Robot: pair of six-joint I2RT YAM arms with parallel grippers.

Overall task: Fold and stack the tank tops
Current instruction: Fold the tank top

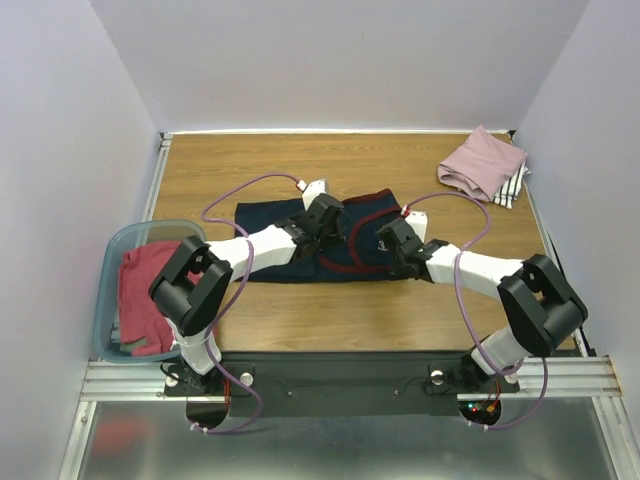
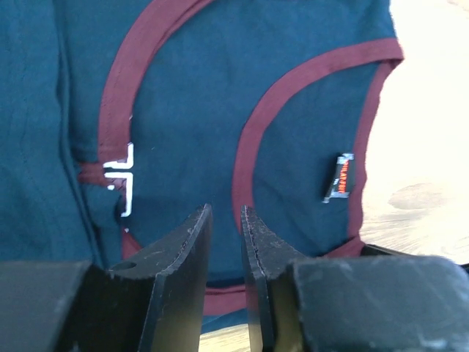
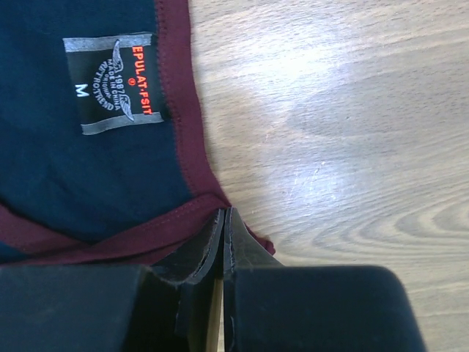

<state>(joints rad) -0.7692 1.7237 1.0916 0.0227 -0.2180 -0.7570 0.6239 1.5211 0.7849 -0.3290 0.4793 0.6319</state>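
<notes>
Pinching maroon trim of navy jersey, right gripper likely readies fold; left gripper, narrowly parted, poised over jersey neckline.

The top camera looks steeply down from behind the arm bases across the whole wooden table, while both wrist cameras look close past their own black fingers at the same flat navy maroon-trimmed jersey.

The jersey mid-table is showing navy with maroon trim, its black label carrying red lettering. At the far right corner a dusty pink top is covering a white, black-striped top. By the left edge, red tops are filling a translucent teal tub.
</notes>
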